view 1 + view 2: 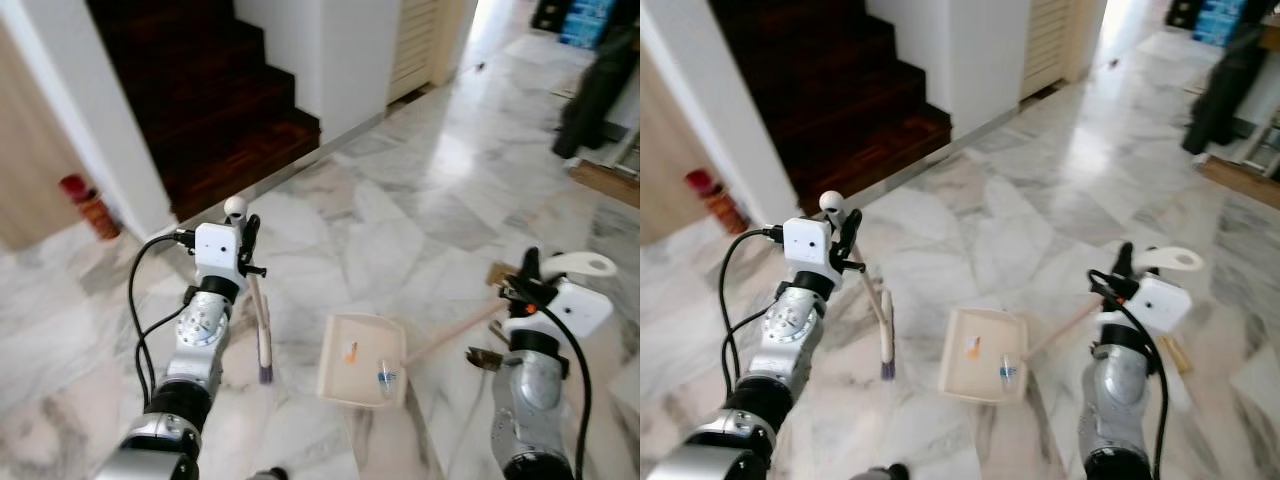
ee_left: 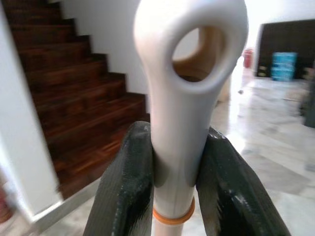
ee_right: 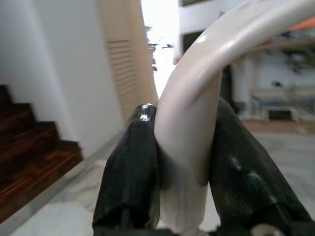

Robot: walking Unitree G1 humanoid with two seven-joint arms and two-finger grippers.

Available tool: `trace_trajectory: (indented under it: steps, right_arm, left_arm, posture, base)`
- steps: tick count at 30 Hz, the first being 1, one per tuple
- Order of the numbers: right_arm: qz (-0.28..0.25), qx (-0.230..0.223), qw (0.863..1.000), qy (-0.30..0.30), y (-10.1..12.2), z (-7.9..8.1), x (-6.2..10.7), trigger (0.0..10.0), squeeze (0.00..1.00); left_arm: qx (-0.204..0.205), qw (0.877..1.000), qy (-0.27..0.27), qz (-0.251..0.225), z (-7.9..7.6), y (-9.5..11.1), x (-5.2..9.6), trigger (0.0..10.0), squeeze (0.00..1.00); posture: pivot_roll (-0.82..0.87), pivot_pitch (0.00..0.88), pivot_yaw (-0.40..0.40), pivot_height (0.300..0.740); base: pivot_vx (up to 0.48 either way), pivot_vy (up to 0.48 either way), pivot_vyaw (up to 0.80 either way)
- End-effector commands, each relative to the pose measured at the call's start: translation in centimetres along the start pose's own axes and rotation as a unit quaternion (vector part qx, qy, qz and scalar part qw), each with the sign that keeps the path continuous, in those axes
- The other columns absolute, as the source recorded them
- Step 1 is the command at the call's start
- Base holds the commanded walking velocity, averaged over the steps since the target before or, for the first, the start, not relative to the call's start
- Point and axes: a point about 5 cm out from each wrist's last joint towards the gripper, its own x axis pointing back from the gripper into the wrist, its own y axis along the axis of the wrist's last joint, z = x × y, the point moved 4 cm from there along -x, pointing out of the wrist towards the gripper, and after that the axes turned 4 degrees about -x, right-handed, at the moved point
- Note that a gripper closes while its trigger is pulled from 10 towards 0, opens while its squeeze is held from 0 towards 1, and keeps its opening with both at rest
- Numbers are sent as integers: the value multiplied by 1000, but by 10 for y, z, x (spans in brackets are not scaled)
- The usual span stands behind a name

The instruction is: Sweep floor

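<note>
**A:** What's the robot holding here?

**B:** The left gripper (image 2: 170, 172) has its two black fingers squeezed tight on a smooth white plastic broom (image 1: 262, 330), just under the rounded loop at the handle's top. The stick slants down to a small dark bristle tuft on the glossy grey-veined marble floor (image 1: 420, 190), just left of the dustpan.

**A:** And the dustpan?

**B:** The cream dustpan (image 1: 362, 373) is a flat squarish tray sitting on the floor, with an orange scrap (image 1: 350, 351) and a clear bluish bit (image 1: 386, 378) inside. Its long pale handle runs up to the right gripper (image 3: 184, 162), which is clamped on the curved hooked end. Dark wooden stairs (image 1: 215, 110) are well behind the dustpan.
</note>
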Motion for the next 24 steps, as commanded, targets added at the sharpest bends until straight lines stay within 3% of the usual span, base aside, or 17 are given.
trace_trajectory:
  steps: [1,9,16,24]
  right_arm:
    - [-25,-5,999,25,10,15,-7,10000,0]
    - [-32,10,998,44,13,20,-8,10000,0]
    - [-39,21,999,29,16,10,-4,10000,0]
    - [-40,30,998,35,16,11,-1,10000,0]
  left_arm:
    - [-21,999,-3,-24,4,11,-3,10000,0]
    - [-31,999,-13,-24,3,15,-9,10000,0]
    - [-23,999,-42,-23,-4,17,-15,10000,0]
    - [-13,1000,-9,-10,11,11,-11,10000,0]
  posture:
    - [70,53,-34,740]
    - [58,68,-26,740]
    - [41,77,-20,740]
    - [39,77,-18,740]
  base:
    - [0,0,631]
    - [0,0,568]
    - [0,0,453]
    - [0,0,472]
